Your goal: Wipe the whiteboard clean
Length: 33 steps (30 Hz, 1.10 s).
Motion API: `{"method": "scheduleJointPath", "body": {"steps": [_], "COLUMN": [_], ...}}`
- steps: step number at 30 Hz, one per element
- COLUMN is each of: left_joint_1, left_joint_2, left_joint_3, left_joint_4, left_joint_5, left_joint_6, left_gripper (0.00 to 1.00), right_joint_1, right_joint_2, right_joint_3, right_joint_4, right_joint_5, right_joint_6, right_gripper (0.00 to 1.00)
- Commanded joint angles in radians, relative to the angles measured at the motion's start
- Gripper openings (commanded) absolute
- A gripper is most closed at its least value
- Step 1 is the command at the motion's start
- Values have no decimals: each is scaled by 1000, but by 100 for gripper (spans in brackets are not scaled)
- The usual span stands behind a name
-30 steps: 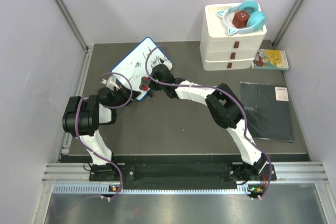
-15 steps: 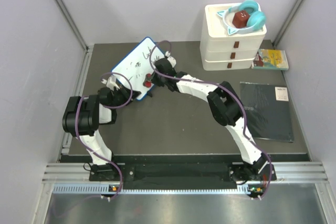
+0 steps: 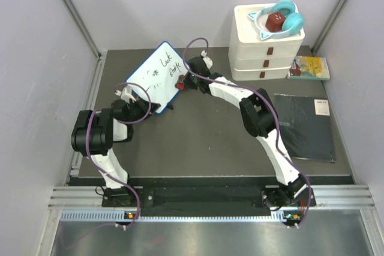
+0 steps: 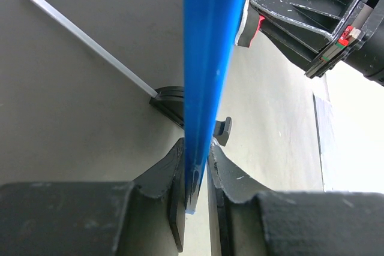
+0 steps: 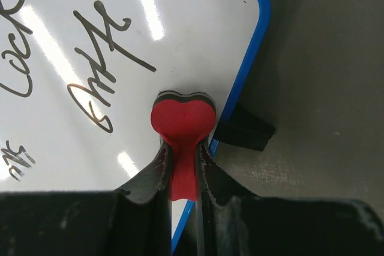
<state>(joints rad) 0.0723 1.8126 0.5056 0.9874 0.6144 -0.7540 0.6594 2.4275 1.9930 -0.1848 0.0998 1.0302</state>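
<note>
The whiteboard (image 3: 155, 79), blue-framed and carrying black handwriting, stands tilted at the back left of the dark mat. My left gripper (image 3: 128, 96) is shut on its lower left edge; in the left wrist view the blue frame (image 4: 213, 58) runs edge-on between the jaws of that gripper (image 4: 197, 151). My right gripper (image 3: 182, 80) is shut on a red heart-shaped eraser (image 5: 183, 121), which rests against the whiteboard (image 5: 90, 106) near its blue right edge, beside a black foot (image 5: 243, 129). The handwriting (image 5: 102, 34) lies to the left of the eraser.
A white drawer stack (image 3: 267, 52) at the back right carries teal headphones (image 3: 283, 16). A yellow booklet (image 3: 310, 67) lies beside it and a flat black pad (image 3: 305, 125) on the right. The board's wire stand (image 4: 90, 46) reaches behind it. Grey walls close in both sides.
My right gripper has carried the eraser up and to the right along the board, from its near lower edge to its right side. The left gripper and the board have held still.
</note>
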Motion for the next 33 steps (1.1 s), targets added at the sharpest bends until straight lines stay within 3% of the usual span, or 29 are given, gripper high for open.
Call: {"method": "scheduleJointPath", "body": {"steps": [1, 10, 16, 23, 33], "left_joint_1": [-5, -6, -3, -8, -25], "left_joint_2": [2, 4, -12, -2, -13], "left_joint_3": [-21, -12, -10, -3, 5], "left_joint_4": [-85, -108, -147, -167, -201], "left_joint_5": [30, 22, 15, 25, 10], "left_joint_6": [5, 10, 24, 28, 50], "left_gripper": [6, 5, 4, 3, 3], "right_joint_1": [61, 160, 195, 194, 187], "right_joint_2": [70, 50, 99, 206, 200], "right_joint_3": [84, 139, 277, 427, 406], "right_joint_4": [13, 70, 27, 15, -100], "right_joint_5": [-37, -72, -81, -241, -129], "right_joint_6": [-50, -67, -136, -177, -231], "right_gripper": [0, 0, 0, 0, 0]}}
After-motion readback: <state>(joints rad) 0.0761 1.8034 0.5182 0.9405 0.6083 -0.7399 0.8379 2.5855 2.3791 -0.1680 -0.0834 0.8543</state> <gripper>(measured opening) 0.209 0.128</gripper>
